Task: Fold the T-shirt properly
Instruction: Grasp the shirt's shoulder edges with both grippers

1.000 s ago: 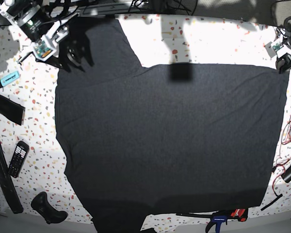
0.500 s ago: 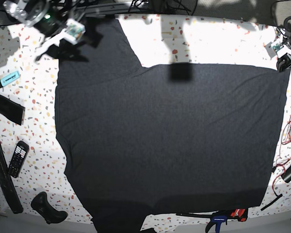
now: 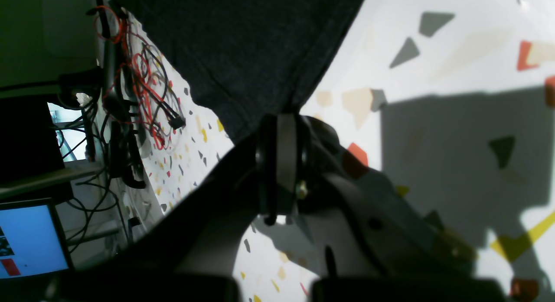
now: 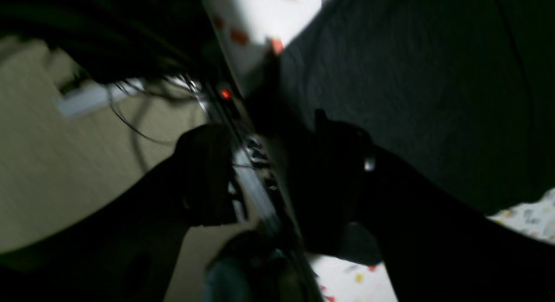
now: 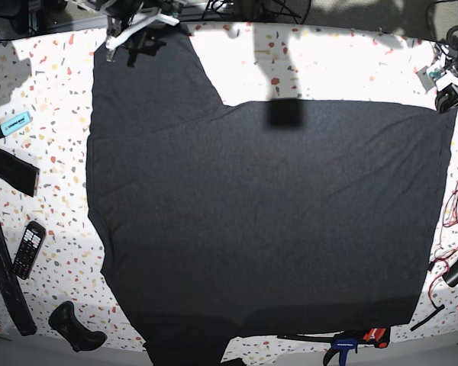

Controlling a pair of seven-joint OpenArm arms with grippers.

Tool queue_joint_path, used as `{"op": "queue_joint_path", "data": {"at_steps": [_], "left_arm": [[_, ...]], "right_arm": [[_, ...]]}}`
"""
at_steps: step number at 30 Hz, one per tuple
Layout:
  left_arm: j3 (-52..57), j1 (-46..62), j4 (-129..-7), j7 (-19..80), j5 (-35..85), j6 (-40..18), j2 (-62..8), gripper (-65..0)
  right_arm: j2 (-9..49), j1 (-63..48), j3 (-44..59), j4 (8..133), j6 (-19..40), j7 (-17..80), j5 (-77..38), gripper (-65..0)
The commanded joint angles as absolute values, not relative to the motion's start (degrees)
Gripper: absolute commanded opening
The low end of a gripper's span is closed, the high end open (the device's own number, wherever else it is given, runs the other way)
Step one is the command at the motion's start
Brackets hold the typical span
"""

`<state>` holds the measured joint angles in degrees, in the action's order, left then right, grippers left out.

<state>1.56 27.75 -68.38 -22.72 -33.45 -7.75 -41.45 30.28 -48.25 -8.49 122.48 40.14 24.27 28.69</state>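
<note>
With the T-shirt (image 5: 267, 221) spread flat across the centre of the worktop (image 5: 343, 65), the left tool (image 3: 282, 120), pinching its upper-right corner, should hold steady while the right tool (image 5: 141, 34), jaws spread at the upper-left sleeve, closes squarely on the hem.

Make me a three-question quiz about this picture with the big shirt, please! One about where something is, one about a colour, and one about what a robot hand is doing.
1. Where is the remote control?
A. on the T-shirt
B. on the table beside the T-shirt
C. in a gripper

2. What colour is the T-shirt?
A. dark charcoal
B. bright yellow
C. white

3. What is the left gripper doing?
A. open above the table
B. holding a marker
C. shut at the T-shirt's corner

Answers: 1 B, it lies on the speckled table, off the cloth. 2 A, the cloth is dark all over. 3 C, its jaws meet at the corner.
</note>
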Motion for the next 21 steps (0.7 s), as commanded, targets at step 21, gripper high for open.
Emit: {"op": "queue_joint_path", "data": {"at_steps": [21], "left_arm": [[1.34, 28.71, -68.23, -22.61, -34.48, -9.23, -41.63, -65.0]], "right_arm": [[35.88, -48.25, -8.43, 123.35, 35.92, 22.50, 31.97, -29.7]]}}
